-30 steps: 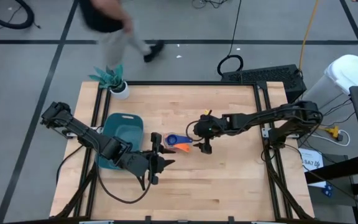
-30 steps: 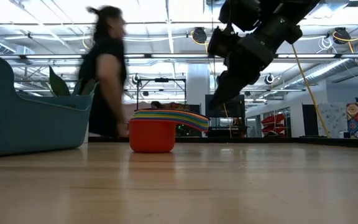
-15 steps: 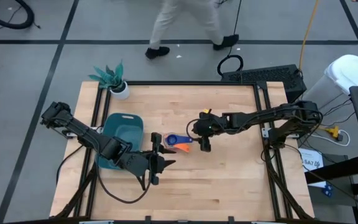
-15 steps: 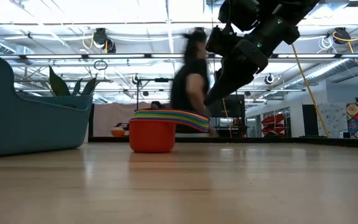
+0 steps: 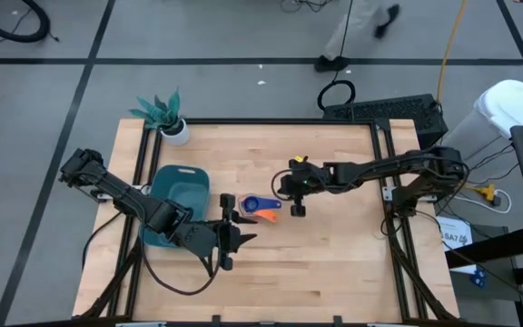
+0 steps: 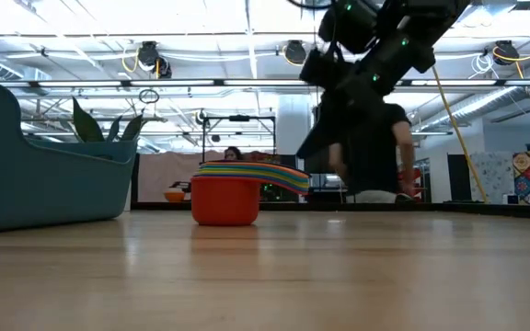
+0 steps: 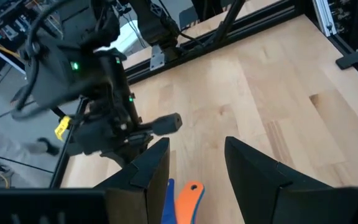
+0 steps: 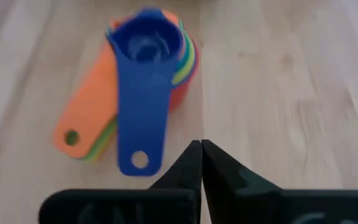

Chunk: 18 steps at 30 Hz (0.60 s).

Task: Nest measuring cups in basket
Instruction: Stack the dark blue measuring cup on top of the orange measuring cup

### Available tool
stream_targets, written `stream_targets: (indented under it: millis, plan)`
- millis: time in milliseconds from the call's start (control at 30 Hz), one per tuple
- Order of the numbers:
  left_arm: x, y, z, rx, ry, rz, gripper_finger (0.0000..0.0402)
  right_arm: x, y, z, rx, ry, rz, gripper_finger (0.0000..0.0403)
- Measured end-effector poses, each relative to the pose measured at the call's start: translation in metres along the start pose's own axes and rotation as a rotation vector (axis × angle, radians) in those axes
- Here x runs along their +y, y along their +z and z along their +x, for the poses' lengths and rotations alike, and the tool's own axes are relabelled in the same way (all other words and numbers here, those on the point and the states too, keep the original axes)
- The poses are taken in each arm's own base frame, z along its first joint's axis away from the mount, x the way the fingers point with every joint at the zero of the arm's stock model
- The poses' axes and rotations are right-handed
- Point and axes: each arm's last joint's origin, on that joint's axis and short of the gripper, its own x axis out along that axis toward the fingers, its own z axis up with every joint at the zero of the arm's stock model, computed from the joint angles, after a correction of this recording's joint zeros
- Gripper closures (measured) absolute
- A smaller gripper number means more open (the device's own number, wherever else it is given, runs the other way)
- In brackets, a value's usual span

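Left gripper [image 5: 230,226] sat at the near side of the cups [image 5: 254,208], fingers [image 7: 248,167] parted and holding nothing, the stack's handles showing between them in its wrist view, so my read was it was idle, held well above the stack. Cups were already nested into one stack on the table [image 5: 334,263], dark blue on top, red at the bottom, just right of the basket [image 5: 178,189] and not in it. Right gripper [image 5: 297,208] hung just right of the stack with fingers pinched together, empty and clear of the handles, probably out of the way.
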Motion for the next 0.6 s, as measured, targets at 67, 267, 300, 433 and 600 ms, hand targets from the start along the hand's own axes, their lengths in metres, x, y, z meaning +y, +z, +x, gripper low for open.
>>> stream_targets:
  millis: [67, 267, 300, 433, 600]
  plan:
    - [0.000, 0.000, 0.000, 0.000, 0.000, -0.003, 0.0243, -0.001, -0.004, 0.007, 0.022, 0.000, 0.005, 0.0402]
    - [0.000, 0.001, 0.000, -0.007, 0.001, -0.019, 0.0243, -0.001, -0.011, 0.021, 0.052, 0.003, -0.002, 0.0403]
    - [0.000, 0.001, 0.000, -0.007, 0.001, -0.019, 0.0243, -0.001, -0.010, 0.021, 0.044, 0.003, -0.002, 0.0403]
    - [0.000, 0.001, 0.000, -0.007, 0.001, -0.019, 0.0243, -0.001, -0.009, 0.021, 0.026, 0.041, 0.008, 0.0403]
    - [0.000, 0.001, 0.000, -0.014, 0.003, -0.023, 0.0243, 0.003, -0.013, 0.026, 0.053, 0.107, 0.030, 0.0403]
